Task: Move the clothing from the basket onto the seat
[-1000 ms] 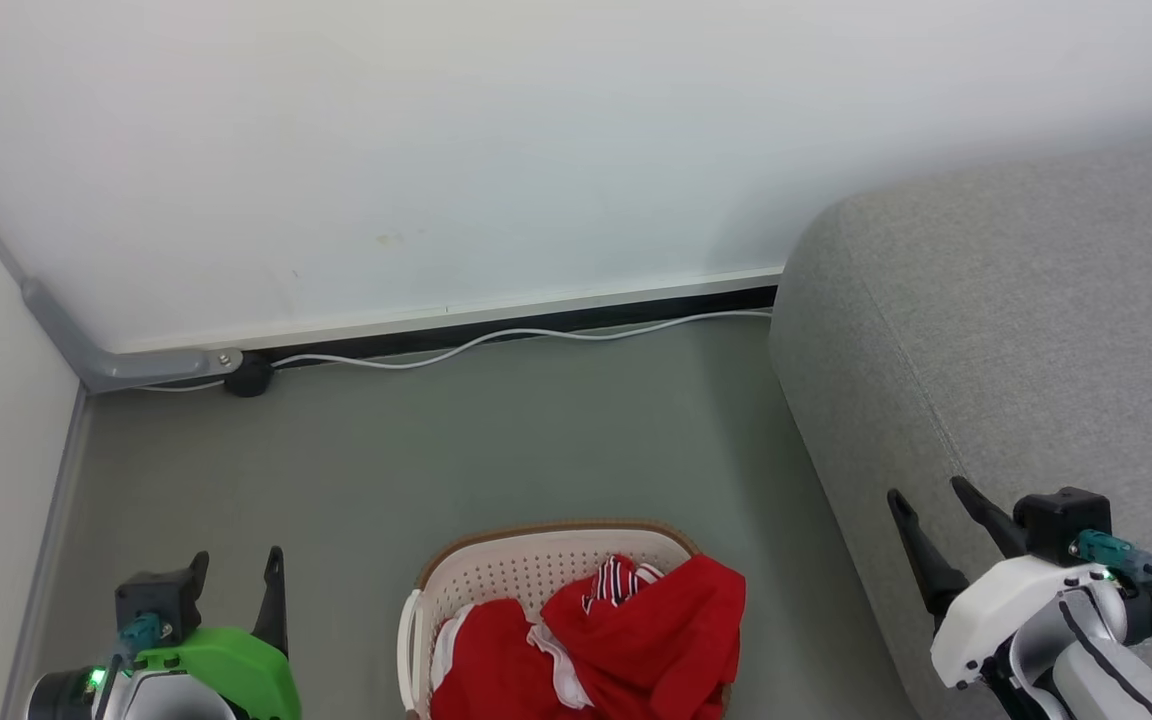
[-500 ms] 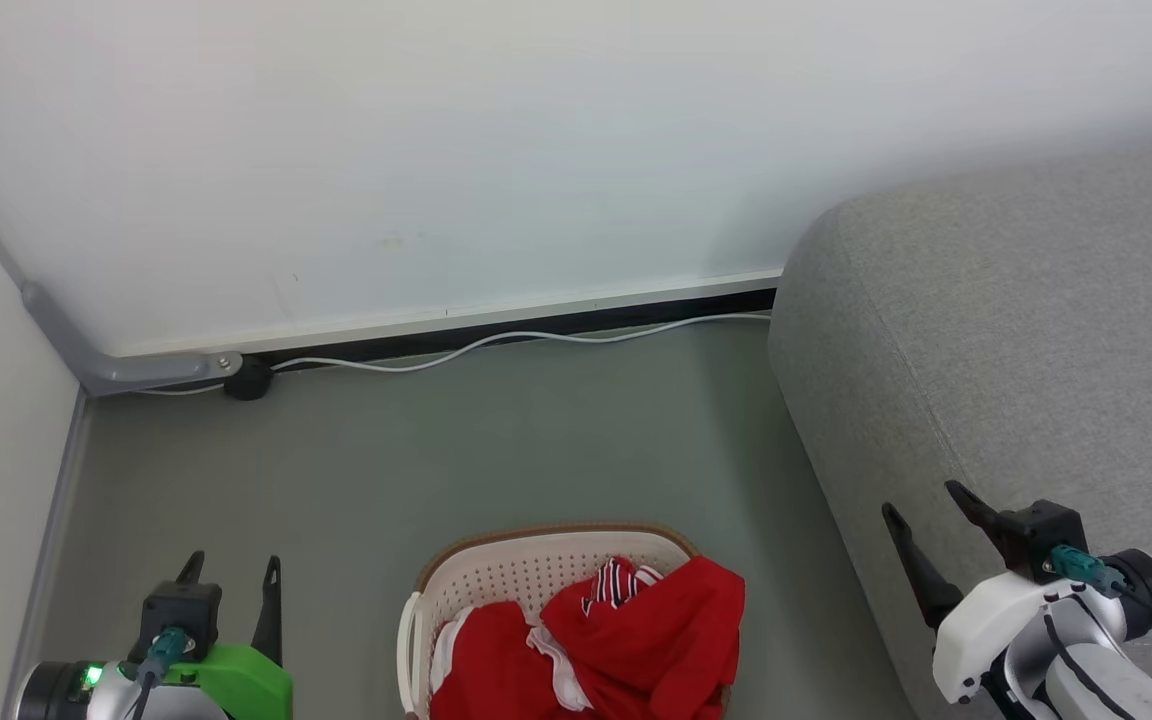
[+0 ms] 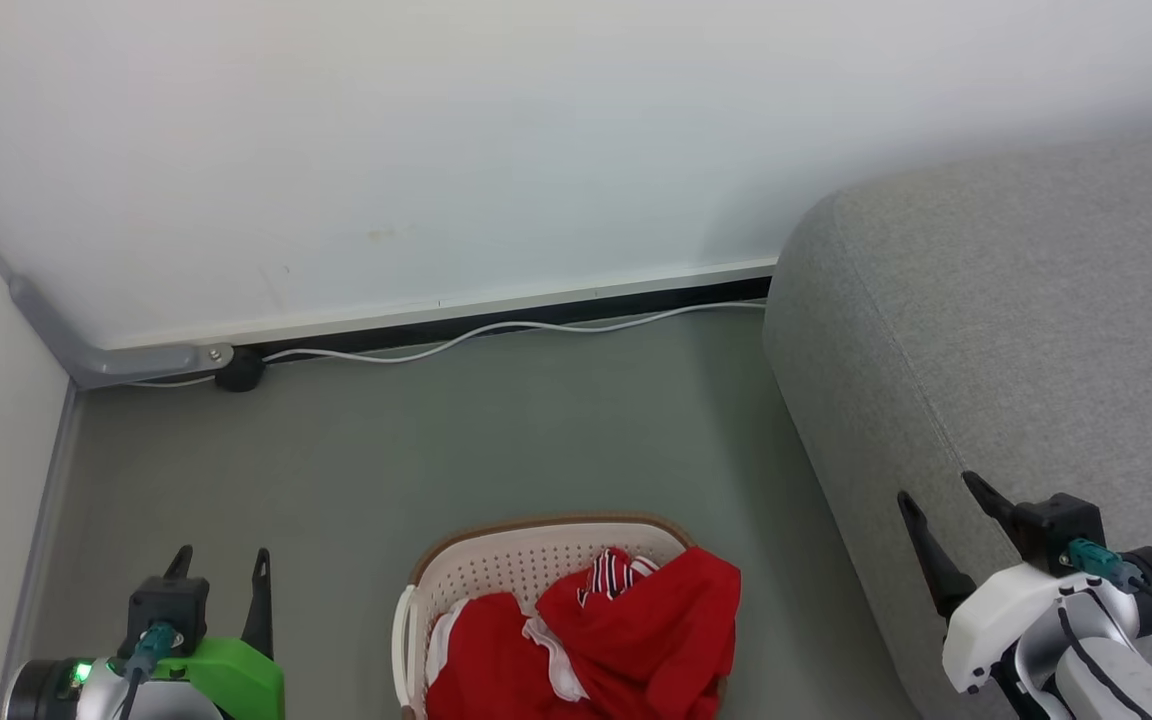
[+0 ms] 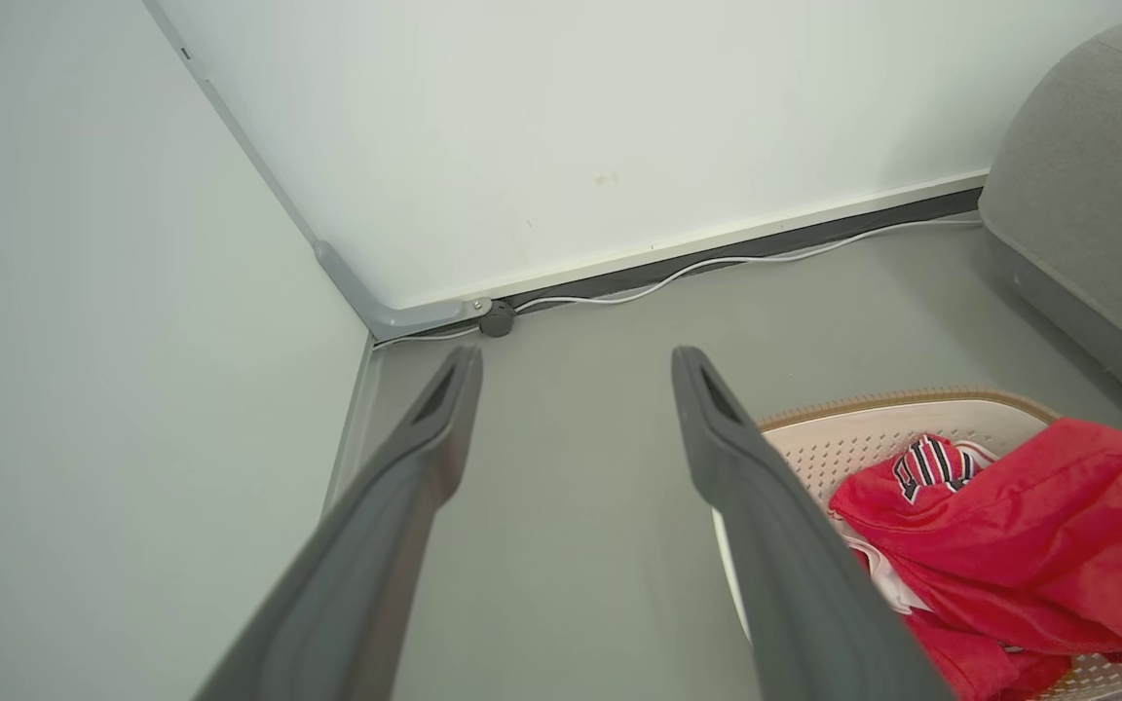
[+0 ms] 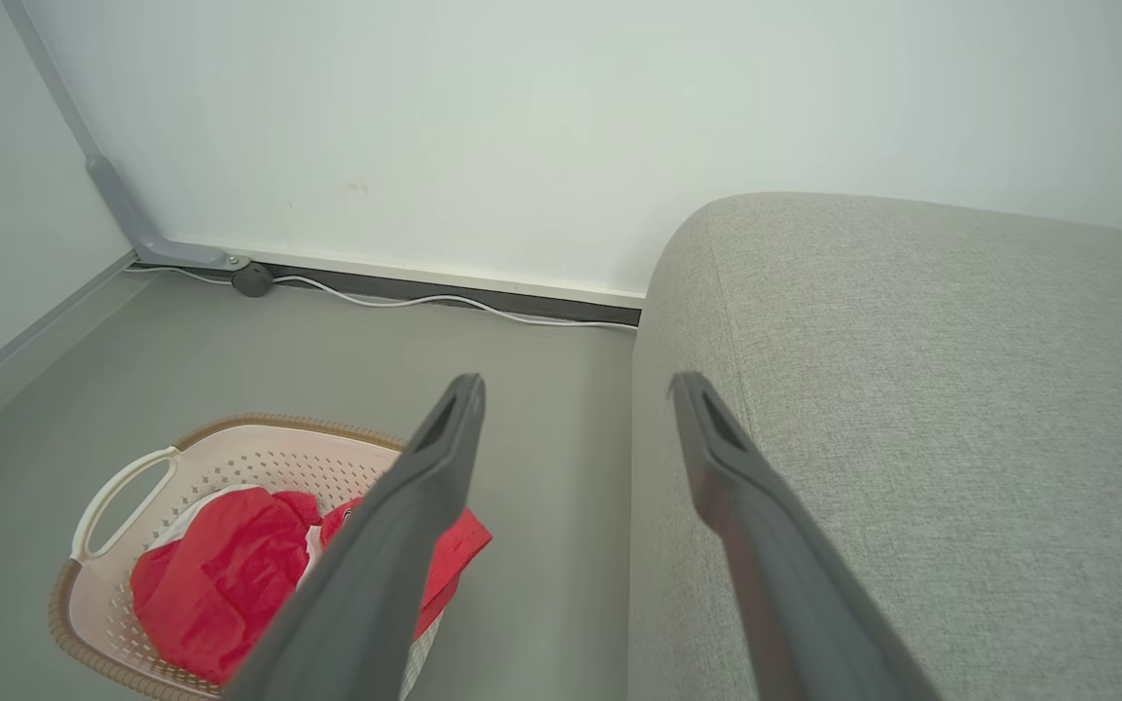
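Two, perhaps, red garments (image 3: pixel 636 640) crumpled in basket (image 3: pixel 526 568); white trim, striped collar (image 3: pixel 616 574).

Red clothing (image 3: pixel 626 640) heaped in basket (image 3: pixel 496 560) beside grey seat (image 3: pixel 1016 330)

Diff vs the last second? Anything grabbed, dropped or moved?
The head camera shifted a little, so the whole scene slid slightly. The left gripper turned a little at the wrist; the right gripper did too. Nothing was grabbed or dropped: both stay open and empty. The clothing stays heaped in the basket, none on the sofa.
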Available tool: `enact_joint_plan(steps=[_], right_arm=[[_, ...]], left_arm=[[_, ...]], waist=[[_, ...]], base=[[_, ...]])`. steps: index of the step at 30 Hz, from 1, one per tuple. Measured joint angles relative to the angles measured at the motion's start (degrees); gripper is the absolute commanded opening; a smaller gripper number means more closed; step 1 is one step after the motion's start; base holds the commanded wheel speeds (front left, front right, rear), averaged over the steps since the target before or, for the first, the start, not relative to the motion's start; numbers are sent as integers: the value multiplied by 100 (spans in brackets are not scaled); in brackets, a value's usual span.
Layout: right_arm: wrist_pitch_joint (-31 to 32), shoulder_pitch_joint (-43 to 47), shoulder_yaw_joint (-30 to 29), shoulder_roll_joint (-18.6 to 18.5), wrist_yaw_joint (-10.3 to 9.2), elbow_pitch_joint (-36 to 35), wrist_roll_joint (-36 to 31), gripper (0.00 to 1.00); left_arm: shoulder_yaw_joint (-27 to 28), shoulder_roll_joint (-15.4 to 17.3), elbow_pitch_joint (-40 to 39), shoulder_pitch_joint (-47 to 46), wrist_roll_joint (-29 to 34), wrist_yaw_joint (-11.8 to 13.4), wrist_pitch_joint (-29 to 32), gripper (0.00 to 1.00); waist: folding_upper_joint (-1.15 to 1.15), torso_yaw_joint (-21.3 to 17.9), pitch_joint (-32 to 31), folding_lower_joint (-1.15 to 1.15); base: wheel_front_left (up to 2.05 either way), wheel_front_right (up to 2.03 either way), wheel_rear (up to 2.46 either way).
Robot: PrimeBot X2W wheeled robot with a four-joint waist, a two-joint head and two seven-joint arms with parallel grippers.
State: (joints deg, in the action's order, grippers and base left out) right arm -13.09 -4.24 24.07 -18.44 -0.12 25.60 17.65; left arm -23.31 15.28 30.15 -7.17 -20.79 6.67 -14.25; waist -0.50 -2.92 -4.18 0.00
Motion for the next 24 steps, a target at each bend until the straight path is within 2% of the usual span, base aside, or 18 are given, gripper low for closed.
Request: enact_joint_plan(steps=[6,16,24], right_arm=[[-7,-96,-101,7,0,-51,49,100],[-55,-289,-183,43,0,-163,75,100],[-109,-773,-279,193,-1,-691,48,100]], left_arm=[[13,-55,-54,-4,-22,8,-1,100],[-183,-370,-240,-447,-46,-41,12,100],[-439,-687,-218,-851,-51,-119,290,100]], waist=[[0,-9,195,0],[0,14,804,0],[0,26,1416,0]], base=[[0,0,0],[0,0,0],[0,0,0]])
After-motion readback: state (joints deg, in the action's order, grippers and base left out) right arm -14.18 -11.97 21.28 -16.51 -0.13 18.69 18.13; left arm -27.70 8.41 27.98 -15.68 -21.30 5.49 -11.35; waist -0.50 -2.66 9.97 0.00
